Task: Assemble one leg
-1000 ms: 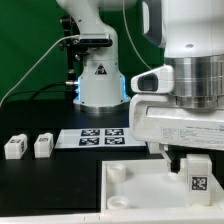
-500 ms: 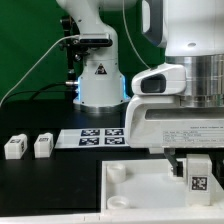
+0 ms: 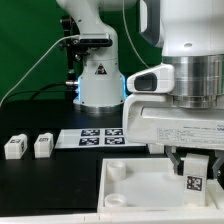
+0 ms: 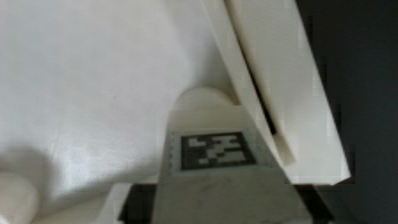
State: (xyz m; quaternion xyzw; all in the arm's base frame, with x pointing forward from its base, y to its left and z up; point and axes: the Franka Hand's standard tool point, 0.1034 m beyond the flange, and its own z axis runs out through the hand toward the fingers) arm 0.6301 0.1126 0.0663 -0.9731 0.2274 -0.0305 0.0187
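Midway through seating one leg (image 3: 196,183), held clamped in the gripper (image 3: 197,172) over the large white panel (image 3: 135,195), near the edge on the exterior view's right. Already standing in a corner socket, being turned; next calls for opening the gripper to let go of the leg, judging by the task. In the wrist view, the leg (image 4: 217,150) shows its tag against the panel (image 4: 89,90). Target socket hidden behind gripper; fingertips cut off. Two spare blocks (image 3: 28,146) rest close together, beside the marker board (image 3: 100,136).
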